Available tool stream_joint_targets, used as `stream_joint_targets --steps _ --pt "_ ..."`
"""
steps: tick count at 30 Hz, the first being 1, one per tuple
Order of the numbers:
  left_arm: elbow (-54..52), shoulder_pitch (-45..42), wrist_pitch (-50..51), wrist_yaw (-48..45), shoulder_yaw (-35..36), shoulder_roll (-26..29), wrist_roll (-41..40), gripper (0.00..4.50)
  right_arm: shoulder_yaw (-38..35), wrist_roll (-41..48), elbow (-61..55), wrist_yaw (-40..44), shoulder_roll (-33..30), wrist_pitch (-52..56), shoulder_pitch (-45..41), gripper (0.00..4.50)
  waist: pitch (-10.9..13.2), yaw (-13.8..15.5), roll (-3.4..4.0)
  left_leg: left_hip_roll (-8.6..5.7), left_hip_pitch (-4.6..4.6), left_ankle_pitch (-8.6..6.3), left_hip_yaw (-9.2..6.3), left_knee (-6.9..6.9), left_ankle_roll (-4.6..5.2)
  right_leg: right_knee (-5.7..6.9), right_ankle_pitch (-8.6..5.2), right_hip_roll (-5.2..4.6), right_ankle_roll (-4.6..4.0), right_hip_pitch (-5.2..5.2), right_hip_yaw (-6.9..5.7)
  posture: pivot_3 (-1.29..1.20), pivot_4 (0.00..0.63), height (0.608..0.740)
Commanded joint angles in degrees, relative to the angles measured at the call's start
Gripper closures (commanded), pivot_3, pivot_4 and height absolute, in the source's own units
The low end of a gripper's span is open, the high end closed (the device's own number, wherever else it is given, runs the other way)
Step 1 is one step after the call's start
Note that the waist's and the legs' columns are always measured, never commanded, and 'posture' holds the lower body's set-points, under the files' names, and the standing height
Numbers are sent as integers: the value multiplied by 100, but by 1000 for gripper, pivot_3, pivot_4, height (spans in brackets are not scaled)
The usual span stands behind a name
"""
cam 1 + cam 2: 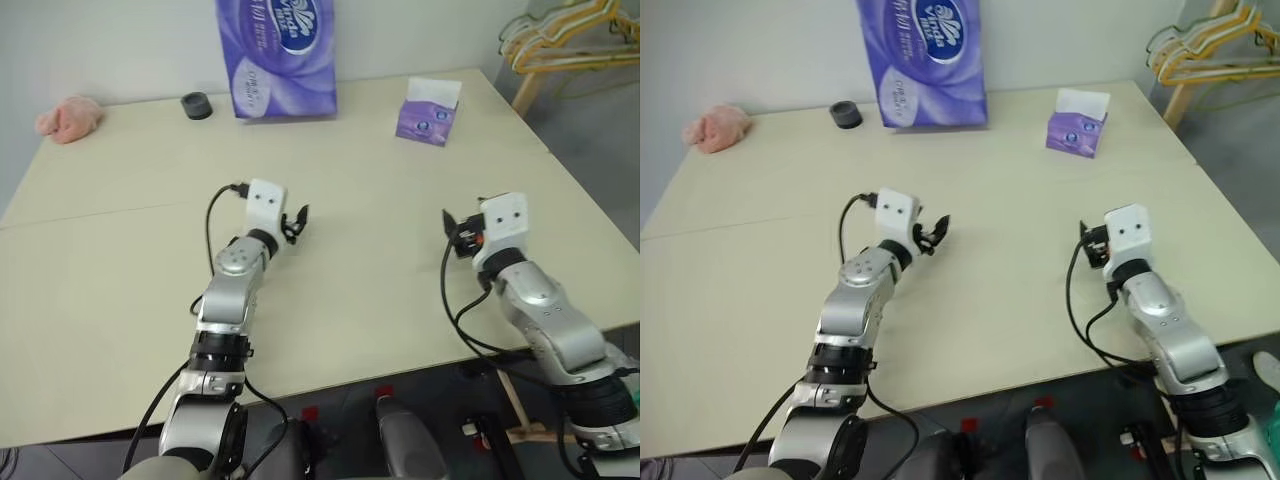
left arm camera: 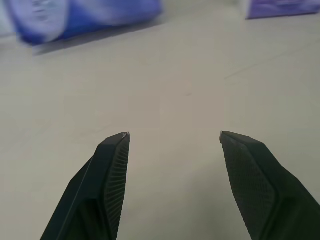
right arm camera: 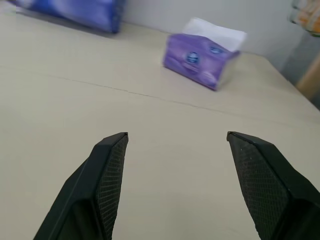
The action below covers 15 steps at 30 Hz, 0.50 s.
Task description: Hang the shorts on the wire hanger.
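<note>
Pale and beige, the desk stretches out before us, set against a light wall. At its far edge stands a big purple tissue pack, with a small black round object just beside it on the left and a small pink cloth farther off near the left corner. A smaller purple tissue box, white tissue poking from its top, sits toward the far right. Beyond the right corner hangs a bunch of yellow-gold hangers on a wooden stand. We can see wire hangers on the stand, but we cannot tell for sure whether the small pink cloth is the shorts. Our left tool hovers over the bare middle of the desk with its two black fingers spread well apart and nothing between them. Our right tool hangs over the right side of the desk, its fingers likewise spread wide and gripping nothing, with the small tissue box ahead of it. Both tools stand well apart from each other.
</note>
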Motion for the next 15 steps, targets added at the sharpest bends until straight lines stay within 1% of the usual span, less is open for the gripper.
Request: stream_joint_targets --steps 1,4,8,11,15 --pt "-182 295 -372 386 323 36 -63 1465 -172 -248 298 236 400 -375 -208 1133 -70 99 -32 1 1 1 -1 0 -3 -1 4 0 -7 1 -3 -57 96 740" --pt "49 456 -682 584 543 56 -153 1465 -319 -431 757 237 798 -537 -351 1133 -184 208 -62 1 2 19 -11 0 -17 -1 19 0 -27 5 -14 -51 77 740" --pt "240 459 -840 546 799 9 -517 1465 -466 -585 1129 254 1182 -682 -489 1133 -342 346 -74 3 6 31 -35 -1 -19 -1 28 4 -40 14 -39 -42 58 740" --pt "398 383 -928 504 922 10 -728 1465 -547 -702 1301 279 1369 -751 -540 1133 -433 398 -72 4 6 31 -37 -6 -20 -4 28 7 -41 15 -41 -32 49 740" --pt "524 324 -1027 481 878 62 -792 1465 -661 -823 1353 317 1510 -808 -472 1133 -514 420 -73 4 6 31 -42 -8 -20 -7 28 7 -41 17 -46 -20 49 740"
